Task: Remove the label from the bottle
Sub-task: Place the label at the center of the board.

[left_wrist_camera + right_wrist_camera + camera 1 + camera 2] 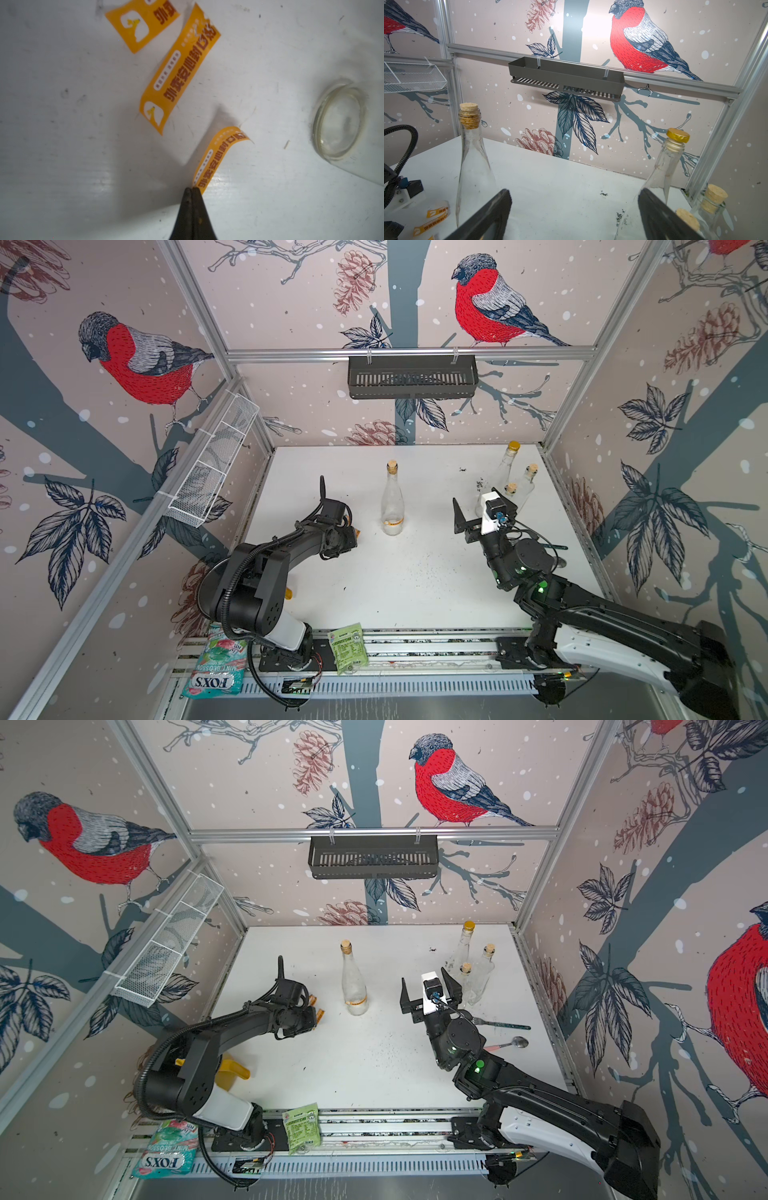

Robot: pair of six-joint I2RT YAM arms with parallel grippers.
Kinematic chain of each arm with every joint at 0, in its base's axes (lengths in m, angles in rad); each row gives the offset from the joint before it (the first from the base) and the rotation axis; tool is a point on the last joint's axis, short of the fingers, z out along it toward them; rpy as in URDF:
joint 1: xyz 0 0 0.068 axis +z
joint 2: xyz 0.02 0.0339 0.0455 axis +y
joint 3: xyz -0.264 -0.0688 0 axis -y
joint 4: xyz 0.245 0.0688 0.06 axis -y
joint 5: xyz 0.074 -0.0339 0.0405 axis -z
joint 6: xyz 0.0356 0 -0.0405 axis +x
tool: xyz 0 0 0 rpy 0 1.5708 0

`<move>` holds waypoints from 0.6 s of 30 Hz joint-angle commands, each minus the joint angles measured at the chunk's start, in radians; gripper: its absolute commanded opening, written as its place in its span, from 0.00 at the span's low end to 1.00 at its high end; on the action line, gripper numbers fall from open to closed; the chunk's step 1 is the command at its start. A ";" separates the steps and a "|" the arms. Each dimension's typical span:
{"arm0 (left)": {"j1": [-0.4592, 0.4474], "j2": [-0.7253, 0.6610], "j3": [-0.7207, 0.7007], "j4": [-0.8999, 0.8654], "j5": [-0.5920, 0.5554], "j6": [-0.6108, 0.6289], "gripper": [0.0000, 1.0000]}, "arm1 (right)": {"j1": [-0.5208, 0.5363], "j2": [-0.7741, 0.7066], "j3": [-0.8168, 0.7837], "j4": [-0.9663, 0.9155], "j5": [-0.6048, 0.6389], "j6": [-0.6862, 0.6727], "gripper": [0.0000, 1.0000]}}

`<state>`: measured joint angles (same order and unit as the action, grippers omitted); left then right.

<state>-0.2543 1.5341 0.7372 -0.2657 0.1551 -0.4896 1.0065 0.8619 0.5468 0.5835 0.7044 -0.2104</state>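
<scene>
Bottle [392, 499], clear glass with a cork, stands upright mid-table between the two arms, touched by neither. We see an orange band [392, 522] low on its body, so we judge some label is left to peel. Just beside it, the left gripper [192, 189] is pressed together on one end of a curled label strip [216, 160]; two loose strips [178, 70] lie on the table [415, 580]. The right gripper [574, 193] hangs spread wide, empty. We cannot tell whether the band is label or residue
</scene>
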 commanded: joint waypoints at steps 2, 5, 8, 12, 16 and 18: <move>-0.004 0.004 0.008 -0.061 -0.009 0.010 0.00 | 0.007 0.008 0.010 0.028 -0.034 0.029 0.96; -0.004 0.074 0.068 -0.135 -0.048 0.026 0.00 | 0.011 0.008 0.013 0.026 -0.046 0.028 0.96; -0.016 0.154 0.152 -0.227 -0.136 0.051 0.00 | 0.014 0.002 0.012 0.024 -0.045 0.025 0.96; -0.016 0.207 0.226 -0.314 -0.242 0.069 0.00 | 0.015 -0.016 0.004 0.017 -0.045 0.027 0.96; -0.014 0.251 0.255 -0.370 -0.295 0.088 0.00 | 0.017 -0.038 -0.007 0.007 -0.042 0.022 0.96; -0.019 0.262 0.285 -0.379 -0.302 0.091 0.02 | 0.016 -0.047 -0.012 0.007 -0.040 0.020 0.96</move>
<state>-0.2718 1.7653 1.0111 -0.4740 -0.0448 -0.4171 1.0203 0.8234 0.5392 0.5774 0.6594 -0.1867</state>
